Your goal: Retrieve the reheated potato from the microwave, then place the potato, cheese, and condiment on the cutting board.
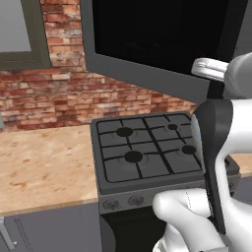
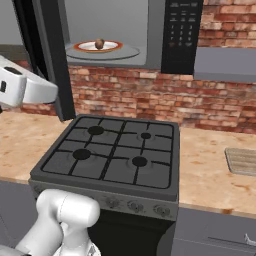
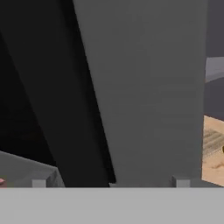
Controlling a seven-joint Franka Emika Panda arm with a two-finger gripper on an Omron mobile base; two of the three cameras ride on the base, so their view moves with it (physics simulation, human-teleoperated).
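Note:
The microwave (image 2: 150,30) hangs above the stove with its door (image 1: 147,39) swung wide open to the left. Inside it, the small brown potato (image 2: 99,44) rests on a white and orange plate (image 2: 85,47) on the turntable. The black keypad panel (image 2: 182,30) is to the right of the opening. My gripper (image 3: 109,183) is open, right up against the grey outer face of the door (image 3: 144,87), beside the door's edge (image 2: 52,65). The striped cutting board (image 2: 242,160) lies on the counter far right. Cheese and condiment are out of view.
A four-burner hob (image 2: 112,150) with knobs along its front sits directly below the microwave. Light wood counter (image 1: 44,162) runs on both sides of it, backed by a brick wall (image 2: 220,100). A window frame (image 1: 22,34) is at the far left.

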